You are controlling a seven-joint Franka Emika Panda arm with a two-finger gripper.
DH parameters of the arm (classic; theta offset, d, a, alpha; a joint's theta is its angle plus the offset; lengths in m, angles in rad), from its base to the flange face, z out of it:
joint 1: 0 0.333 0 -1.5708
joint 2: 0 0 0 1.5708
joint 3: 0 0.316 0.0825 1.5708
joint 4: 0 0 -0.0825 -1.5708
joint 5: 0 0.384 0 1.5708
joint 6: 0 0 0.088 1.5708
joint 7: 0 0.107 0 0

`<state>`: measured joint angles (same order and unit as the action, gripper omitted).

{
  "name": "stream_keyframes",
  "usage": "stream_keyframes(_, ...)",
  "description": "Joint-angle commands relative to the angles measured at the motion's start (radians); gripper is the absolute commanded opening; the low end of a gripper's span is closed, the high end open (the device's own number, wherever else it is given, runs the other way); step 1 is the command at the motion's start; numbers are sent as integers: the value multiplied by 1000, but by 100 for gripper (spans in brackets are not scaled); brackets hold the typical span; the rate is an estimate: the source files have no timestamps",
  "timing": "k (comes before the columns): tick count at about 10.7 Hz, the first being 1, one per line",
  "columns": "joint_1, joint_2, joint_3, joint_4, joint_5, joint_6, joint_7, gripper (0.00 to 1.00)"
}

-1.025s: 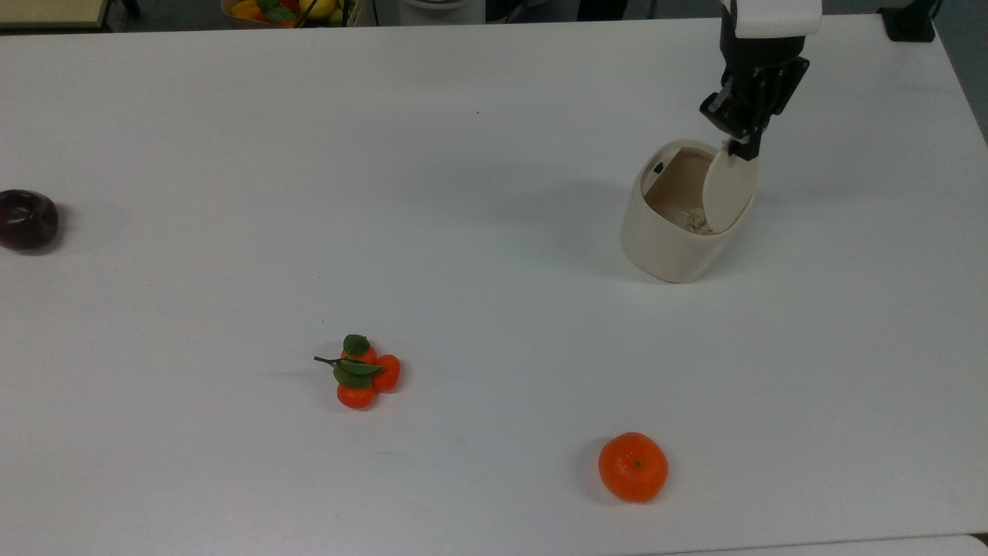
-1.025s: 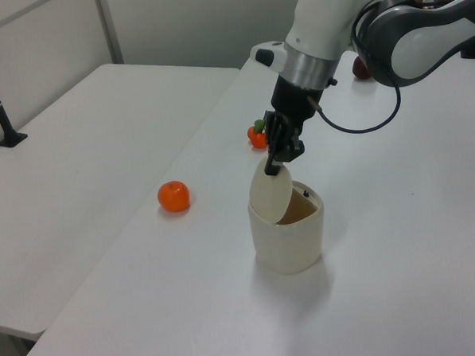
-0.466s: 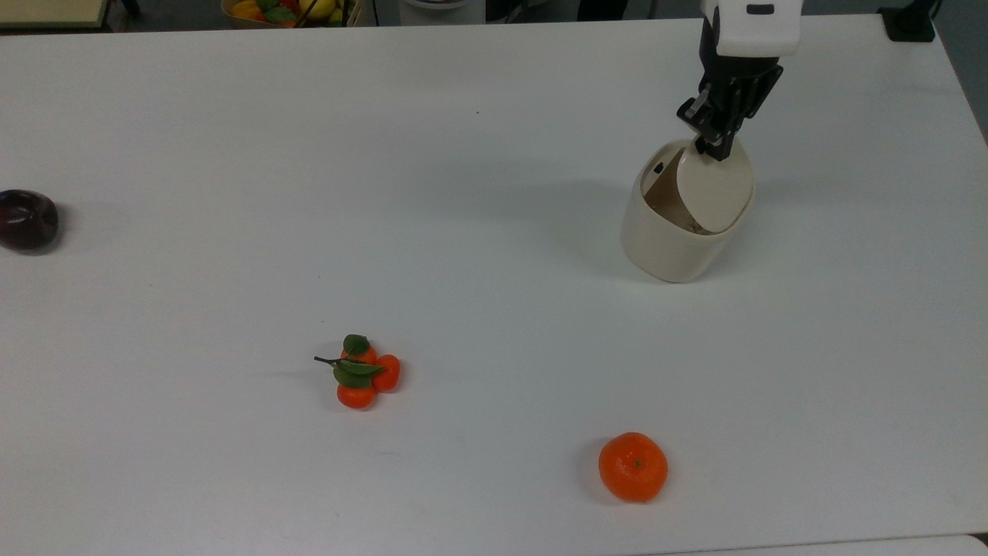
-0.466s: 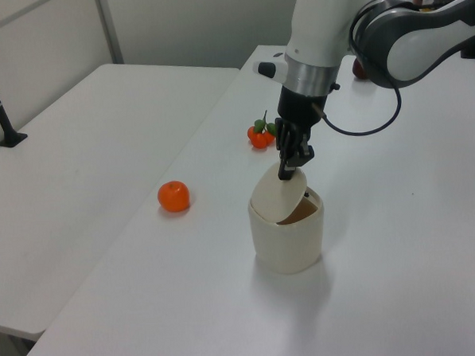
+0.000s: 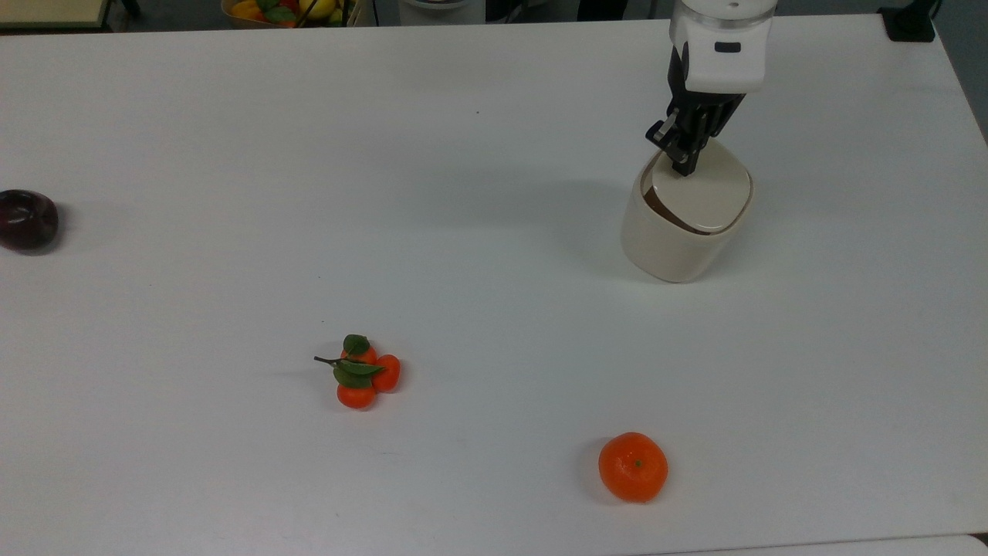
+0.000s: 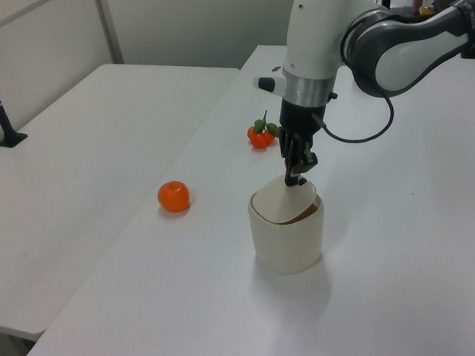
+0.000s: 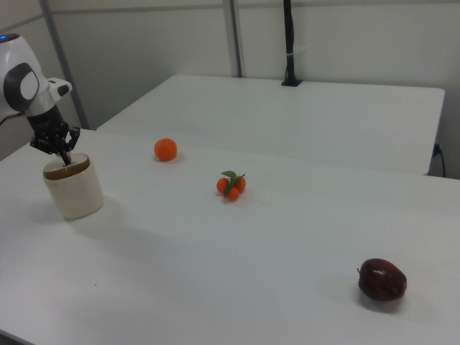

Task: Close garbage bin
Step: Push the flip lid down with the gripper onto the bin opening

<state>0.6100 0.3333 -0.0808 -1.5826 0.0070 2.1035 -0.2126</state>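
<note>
Top view puts the gripper [image 5: 685, 158] on the free edge of the lid [image 5: 706, 194], fingers pressed together, pushing rather than pinching. A second ago that lid stood nearly upright; now it lies almost flat on the bin [image 5: 671, 247], with a thin dark gap left. Closing looks nearly finished. Bin stands well apart from the orange [image 5: 633, 466].

Cream garbage bin [image 5: 670, 239]; bright orange [image 5: 633, 466] (green-leaved mandarin cluster [image 5: 360, 373] too); dark red apple [image 5: 27, 219].

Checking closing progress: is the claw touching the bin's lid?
Touching. In the left view the claw tip presses on the lid of the garbage bin; no gap shows between claw and lid.
</note>
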Motion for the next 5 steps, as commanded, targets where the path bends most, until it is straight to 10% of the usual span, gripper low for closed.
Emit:
stream_keyframes(1, 4, 6, -1, -10, -12, -23, -21, 0)
stream_keyframes(5, 4, 36, -1, -10, -12, -23, -19, 0)
